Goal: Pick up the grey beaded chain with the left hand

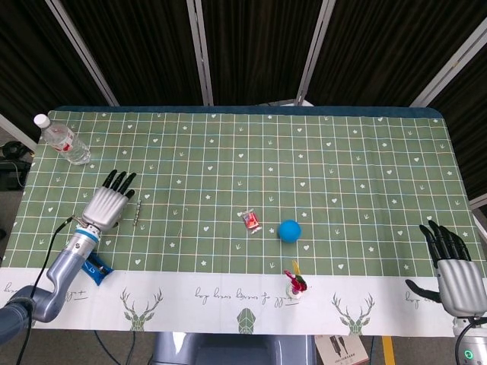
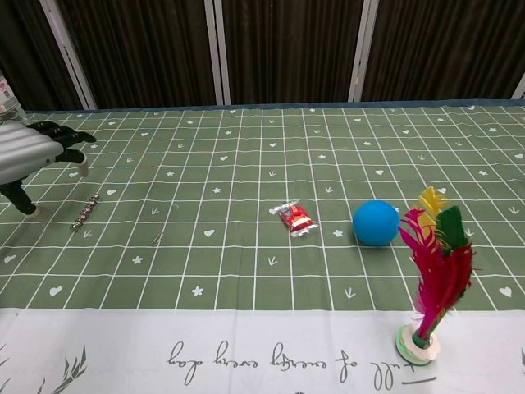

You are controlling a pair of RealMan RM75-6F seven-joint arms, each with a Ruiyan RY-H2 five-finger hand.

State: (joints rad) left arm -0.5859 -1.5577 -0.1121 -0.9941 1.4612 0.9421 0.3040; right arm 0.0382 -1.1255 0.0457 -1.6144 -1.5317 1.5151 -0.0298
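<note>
The grey beaded chain (image 1: 138, 213) (image 2: 84, 212) lies stretched in a short line on the green checked tablecloth, left of centre. My left hand (image 1: 110, 201) (image 2: 33, 152) hovers just to the left of it, fingers spread and pointing away from me, holding nothing. The fingertips reach slightly past the chain's far end, and the hand does not touch it. My right hand (image 1: 449, 266) stays at the table's near right edge, fingers apart and empty.
A water bottle (image 1: 65, 141) stands at the far left. A red wrapped sweet (image 1: 250, 220) (image 2: 296, 218), a blue ball (image 1: 289, 230) (image 2: 376, 222) and a feathered shuttlecock (image 1: 295, 283) (image 2: 435, 271) sit mid-table. A small blue item (image 1: 95, 268) lies beside my left forearm.
</note>
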